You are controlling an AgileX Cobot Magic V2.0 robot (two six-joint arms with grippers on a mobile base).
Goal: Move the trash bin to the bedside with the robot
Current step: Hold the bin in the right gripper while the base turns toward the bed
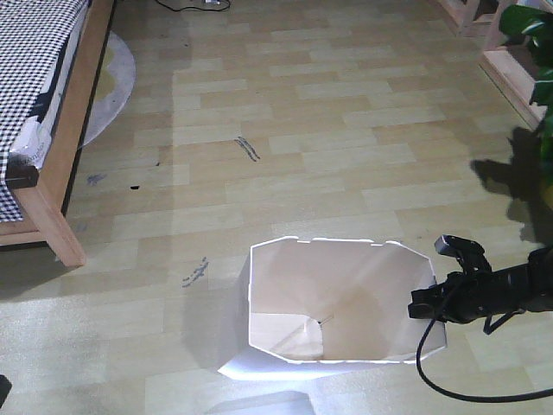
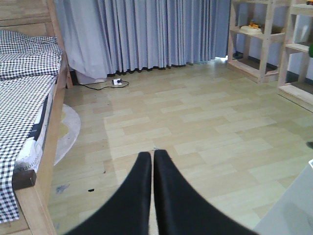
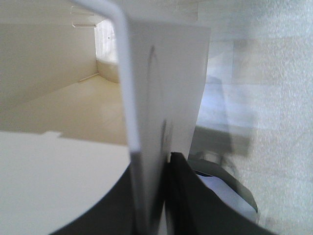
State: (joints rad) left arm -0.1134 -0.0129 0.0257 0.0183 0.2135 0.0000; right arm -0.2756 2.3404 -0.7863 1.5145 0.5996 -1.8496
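Right wrist-mounted: right fingers point(image 3: 191, 203) are clamping the bin point(image 1: 276, 290) at its 3 o'clock rim; left fingers point(image 2: 132, 196) are lying together, empty. Dragging slowly toward the 10 o'clock bed point(image 1: 71, 147) seems wise.

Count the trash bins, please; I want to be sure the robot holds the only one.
1. The trash bin stands on the floor, apart from the bed, its right wall pinched by the right gripper. More could sit outside view.
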